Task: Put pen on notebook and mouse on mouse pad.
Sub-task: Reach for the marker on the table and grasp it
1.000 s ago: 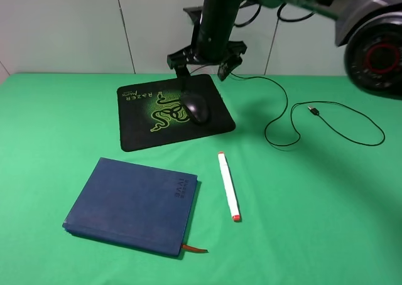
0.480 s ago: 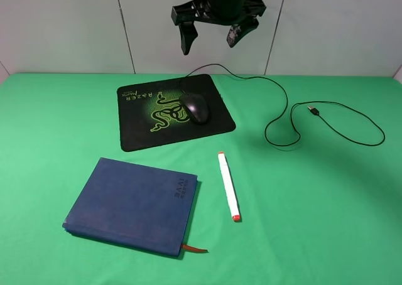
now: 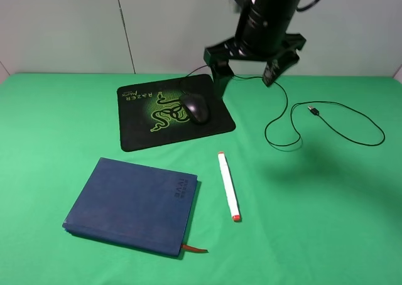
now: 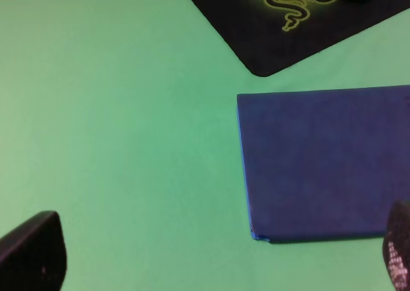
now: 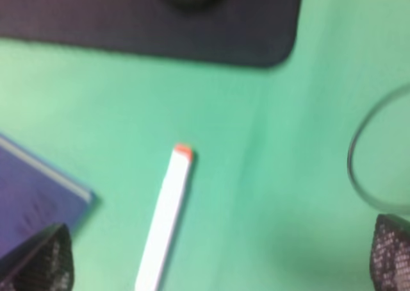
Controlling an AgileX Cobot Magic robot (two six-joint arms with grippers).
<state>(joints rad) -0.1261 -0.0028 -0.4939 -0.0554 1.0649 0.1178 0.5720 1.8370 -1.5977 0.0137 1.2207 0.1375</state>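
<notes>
Though just beside the notebook, found the pen flat on the green table, not on the cover; judged that half undone. Found the mouse resting on the Razer mouse pad. Saw the right gripper hovering near the pad's far corner, jaws wide apart, empty, seemingly free for the pen. Saw the left gripper likewise spread, empty.
</notes>
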